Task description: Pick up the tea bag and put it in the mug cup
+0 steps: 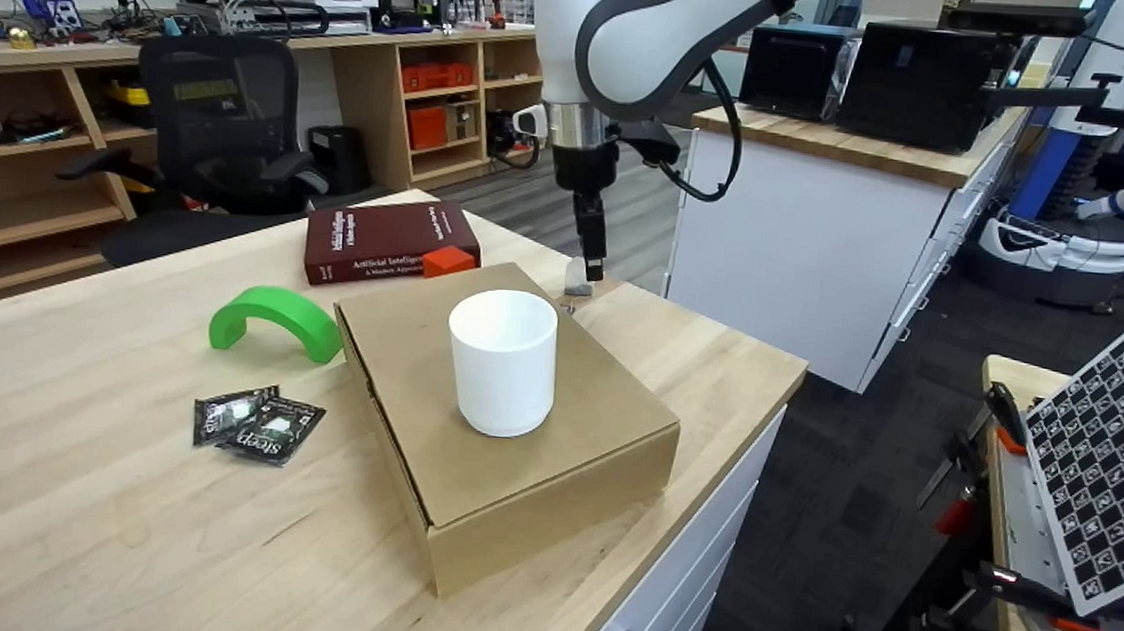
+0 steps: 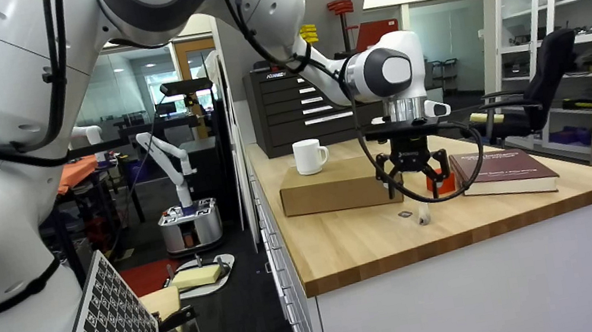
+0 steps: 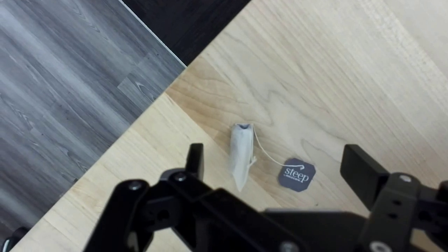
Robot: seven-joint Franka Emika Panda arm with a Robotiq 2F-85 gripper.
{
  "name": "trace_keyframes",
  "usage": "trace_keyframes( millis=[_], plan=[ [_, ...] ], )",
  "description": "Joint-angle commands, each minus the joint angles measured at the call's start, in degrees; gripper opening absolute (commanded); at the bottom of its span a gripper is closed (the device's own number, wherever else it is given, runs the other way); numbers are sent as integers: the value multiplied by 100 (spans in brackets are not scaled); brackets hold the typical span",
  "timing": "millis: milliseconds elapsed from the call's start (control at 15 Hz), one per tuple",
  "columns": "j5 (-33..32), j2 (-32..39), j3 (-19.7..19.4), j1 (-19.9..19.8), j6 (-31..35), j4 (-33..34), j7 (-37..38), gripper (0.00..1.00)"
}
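The tea bag (image 3: 241,154) is a small pale sachet standing on the wooden table near its corner. A white string joins it to a dark "steep" tag (image 3: 296,175). The tea bag also shows in both exterior views (image 1: 577,279) (image 2: 424,214). My gripper (image 3: 274,162) is open and empty, its fingers wide apart, above the tea bag. In the wrist view the bag lies between the fingers, closer to the left one. The gripper also shows in both exterior views (image 1: 594,266) (image 2: 413,189). The white mug cup (image 1: 503,366) stands upright on a cardboard box; its handle shows in an exterior view (image 2: 308,157).
The cardboard box (image 1: 556,516) stands beside the tea bag. A dark red book (image 1: 388,237) and an orange block (image 1: 448,261) lie close by. A green arch (image 1: 282,309) and black packets (image 1: 258,422) lie beyond the box. The table edge (image 2: 465,240) is near the bag.
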Motion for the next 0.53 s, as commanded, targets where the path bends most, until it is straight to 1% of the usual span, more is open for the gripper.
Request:
trace_keyframes(
  millis=[0, 467],
  plan=[
    [-42, -99, 104, -137, 317, -163, -208, 100],
    [1, -97, 108, -215, 447, -189, -435, 100]
  ],
)
